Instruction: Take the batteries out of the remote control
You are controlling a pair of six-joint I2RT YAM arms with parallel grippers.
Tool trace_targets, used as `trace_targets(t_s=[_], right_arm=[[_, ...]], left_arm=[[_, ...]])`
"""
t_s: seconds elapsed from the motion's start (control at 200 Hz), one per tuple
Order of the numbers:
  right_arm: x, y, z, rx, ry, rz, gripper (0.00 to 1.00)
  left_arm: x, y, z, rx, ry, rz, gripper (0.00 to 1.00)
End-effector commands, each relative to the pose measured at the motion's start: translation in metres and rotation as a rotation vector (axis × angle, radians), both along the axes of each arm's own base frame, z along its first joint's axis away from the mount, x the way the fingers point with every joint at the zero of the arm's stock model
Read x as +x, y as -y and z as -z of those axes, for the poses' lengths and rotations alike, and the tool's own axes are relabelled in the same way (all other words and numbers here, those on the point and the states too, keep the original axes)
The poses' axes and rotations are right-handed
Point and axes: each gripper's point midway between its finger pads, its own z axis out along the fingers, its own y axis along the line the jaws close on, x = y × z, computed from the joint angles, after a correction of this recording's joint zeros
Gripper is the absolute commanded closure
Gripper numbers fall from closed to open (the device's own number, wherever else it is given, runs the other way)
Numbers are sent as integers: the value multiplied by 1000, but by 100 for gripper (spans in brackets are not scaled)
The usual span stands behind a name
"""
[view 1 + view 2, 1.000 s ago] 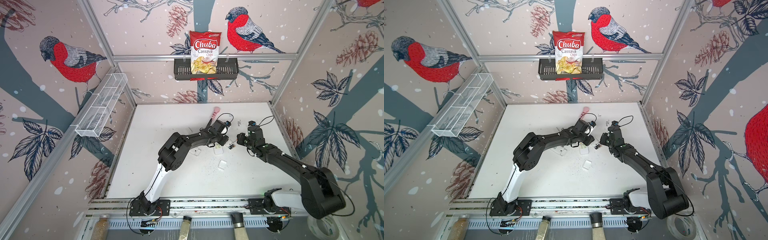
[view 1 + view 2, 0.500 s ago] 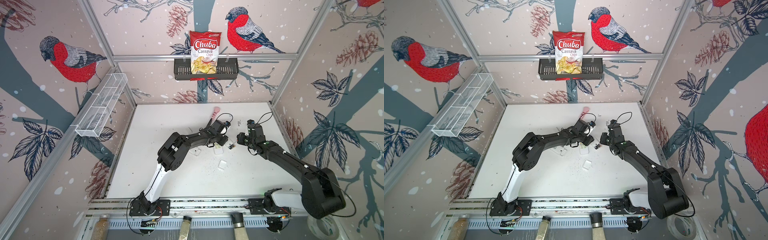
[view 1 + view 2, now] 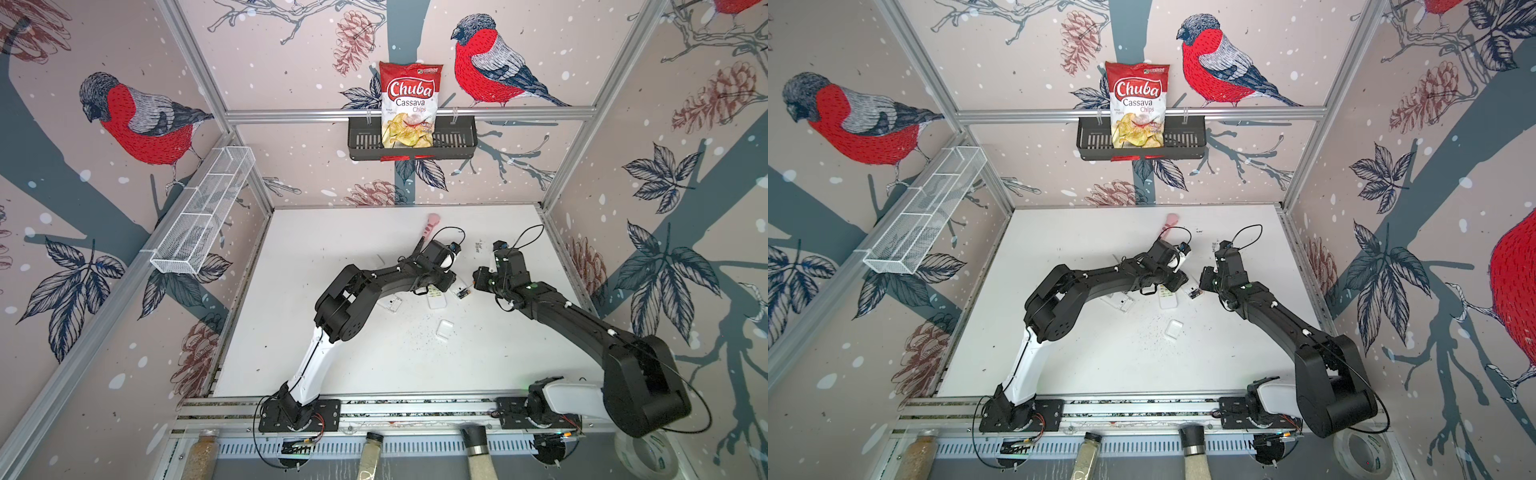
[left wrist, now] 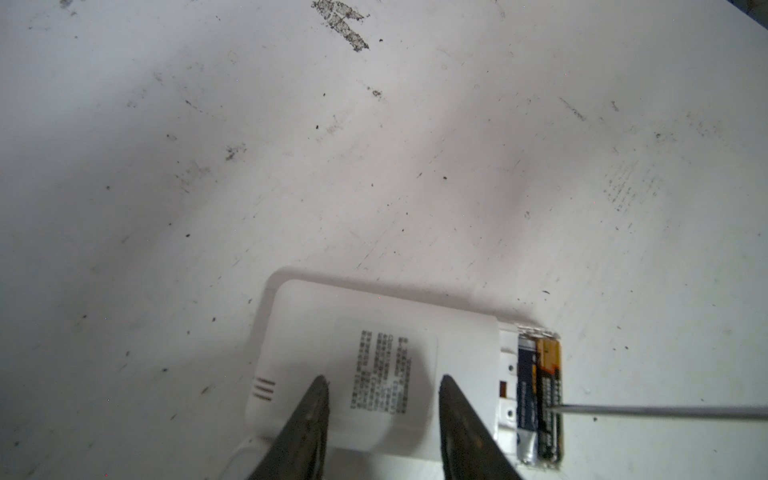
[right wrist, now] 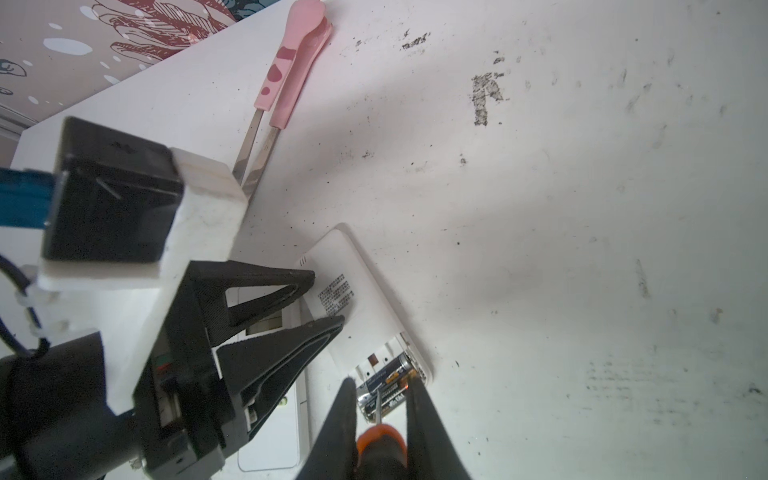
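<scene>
A small white remote control (image 4: 374,324) (image 5: 353,266) (image 3: 457,286) lies back-up on the table, its end compartment uncovered. Two batteries (image 4: 540,395) (image 5: 386,374) (image 3: 1195,293) sit side by side in it, one dark blue, one black and orange. My left gripper (image 4: 384,382) (image 5: 327,296) is open, its fingertips resting on the remote's labelled back. My right gripper (image 5: 380,386) (image 3: 476,282) is shut on an orange-and-black screwdriver handle (image 5: 380,440). The thin metal shaft (image 4: 665,411) reaches in with its tip on the black and orange battery.
A second, larger white remote (image 5: 270,415) (image 3: 436,300) lies under the left gripper. A loose white cover (image 3: 444,329) rests nearer the front. Pink-handled tweezers (image 5: 291,70) (image 3: 430,226) lie toward the back wall. A clear piece (image 3: 390,303) sits beneath the left arm.
The right wrist has edged very slightly toward the back. Both grippers keep the same opening and the remote has not moved.
</scene>
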Motion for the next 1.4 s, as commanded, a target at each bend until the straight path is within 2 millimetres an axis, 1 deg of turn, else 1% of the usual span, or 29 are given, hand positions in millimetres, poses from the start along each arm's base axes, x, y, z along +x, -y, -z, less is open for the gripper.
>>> trace_targets(t_s=[0.0, 0.26, 0.425, 0.53, 0.725, 0.931, 0.986, 0.996, 1.011, 1.261, 1.391], right_arm=[[1, 0, 2, -29, 6, -11, 100], [1, -2, 3, -71, 0, -27, 100], [1, -5, 9, -96, 2, -28, 100], [-2, -3, 15, -119, 14, -7, 100], [-8, -2, 17, -127, 67, 30, 100], [-16, 5, 19, -73, 98, 84, 100], [-20, 6, 25, -57, 86, 93, 100], [-20, 5, 19, -44, 101, 95, 100], [-21, 5, 18, -35, 105, 95, 100], [-37, 5, 36, 41, 64, 93, 100], [-43, 5, 44, 126, 42, 114, 100]], left_arm=[[-13, -14, 20, 67, -79, -2, 56], [-12, -15, 19, 68, -78, -5, 56], [-12, -15, 18, 64, -77, -7, 56], [-12, -15, 18, 64, -78, -8, 56], [-12, -16, 19, 67, -79, -7, 56], [-11, -17, 19, 68, -80, -8, 56], [-11, -18, 19, 68, -80, -7, 57], [-11, -17, 19, 68, -79, -7, 56], [-11, -17, 18, 67, -79, -6, 56], [-9, -17, 16, 64, -76, -7, 57], [-10, -17, 15, 60, -79, -5, 56]])
